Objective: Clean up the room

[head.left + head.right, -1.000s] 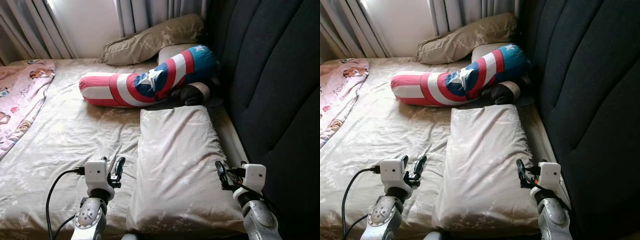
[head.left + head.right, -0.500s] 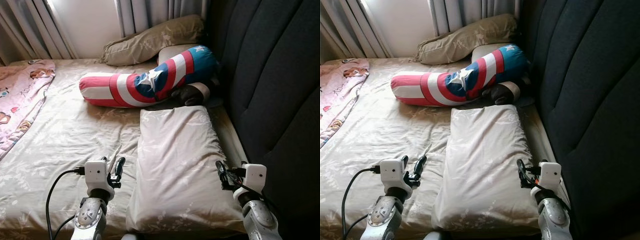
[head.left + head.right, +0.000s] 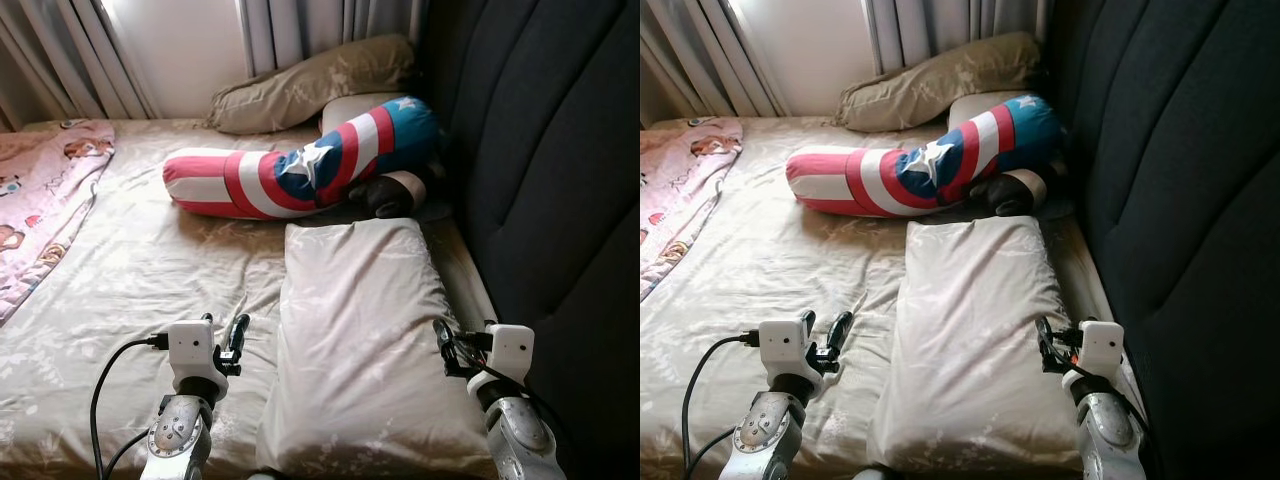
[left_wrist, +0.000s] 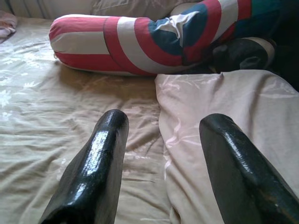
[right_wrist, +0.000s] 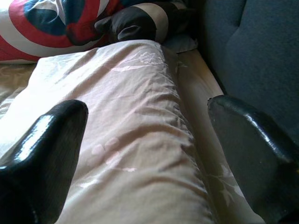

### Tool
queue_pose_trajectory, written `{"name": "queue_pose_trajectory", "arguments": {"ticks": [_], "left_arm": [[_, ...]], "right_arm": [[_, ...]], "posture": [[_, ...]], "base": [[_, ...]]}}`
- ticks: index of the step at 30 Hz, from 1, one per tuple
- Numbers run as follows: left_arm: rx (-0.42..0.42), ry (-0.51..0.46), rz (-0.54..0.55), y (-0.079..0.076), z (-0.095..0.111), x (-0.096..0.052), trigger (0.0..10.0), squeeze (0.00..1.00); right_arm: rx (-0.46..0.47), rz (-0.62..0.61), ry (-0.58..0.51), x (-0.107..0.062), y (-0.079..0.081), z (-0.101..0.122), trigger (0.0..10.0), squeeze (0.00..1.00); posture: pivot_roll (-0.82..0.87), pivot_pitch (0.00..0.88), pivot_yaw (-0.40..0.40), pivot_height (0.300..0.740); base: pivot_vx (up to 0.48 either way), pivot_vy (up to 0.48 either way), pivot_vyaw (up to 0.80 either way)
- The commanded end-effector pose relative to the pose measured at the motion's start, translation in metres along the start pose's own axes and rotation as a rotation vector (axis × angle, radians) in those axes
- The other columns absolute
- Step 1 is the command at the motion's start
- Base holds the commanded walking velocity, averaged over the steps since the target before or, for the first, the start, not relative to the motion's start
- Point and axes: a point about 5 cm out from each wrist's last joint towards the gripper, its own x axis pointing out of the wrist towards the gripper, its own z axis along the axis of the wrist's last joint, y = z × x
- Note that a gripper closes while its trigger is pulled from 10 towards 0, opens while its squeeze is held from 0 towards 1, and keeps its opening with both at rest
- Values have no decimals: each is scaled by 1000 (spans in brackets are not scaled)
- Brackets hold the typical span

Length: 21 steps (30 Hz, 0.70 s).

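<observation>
Both pincers hover with fingers apart over the bed [image 3: 130,270]: the left pincer [image 3: 232,335] beside the beige pillow [image 3: 360,340], the right pincer [image 3: 445,345] at its headboard-side edge.

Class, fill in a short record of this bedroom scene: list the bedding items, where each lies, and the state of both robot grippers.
Surface: bed with beige floral sheet
Near item: pale rectangular pillow, flat, beside the dark padded headboard
Middle item: red, white and blue striped bolster
Far item: tan pillow by the grey curtains
Left edge: pink patterned blanket
Left gripper: jaws open, empty
Right gripper: jaws open, empty
</observation>
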Motion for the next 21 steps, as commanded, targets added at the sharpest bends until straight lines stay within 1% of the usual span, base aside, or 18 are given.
{"name": "queue_pose_trajectory", "arguments": {"ticks": [1, 13, 21], "left_arm": [[5, -1, -6, 0, 2, 1, 10000, 0], [2, -3, -12, 0, 2, -1, 10000, 0], [7, 3, -32, -1, 2, 3, 10000, 0]], "right_arm": [[-1, 6, -5, 3, 3, 1, 10000, 0], [-8, 3, 5, 3, 3, -1, 10000, 0], [-6, -5, 5, 9, 4, 2, 10000, 0]], "posture": [[-34, 0, 42, 662], [-29, 0, 44, 662], [-28, 0, 43, 662]], "base": [[315, 0, 0], [303, 0, 0], [0, 0, 0]]}}
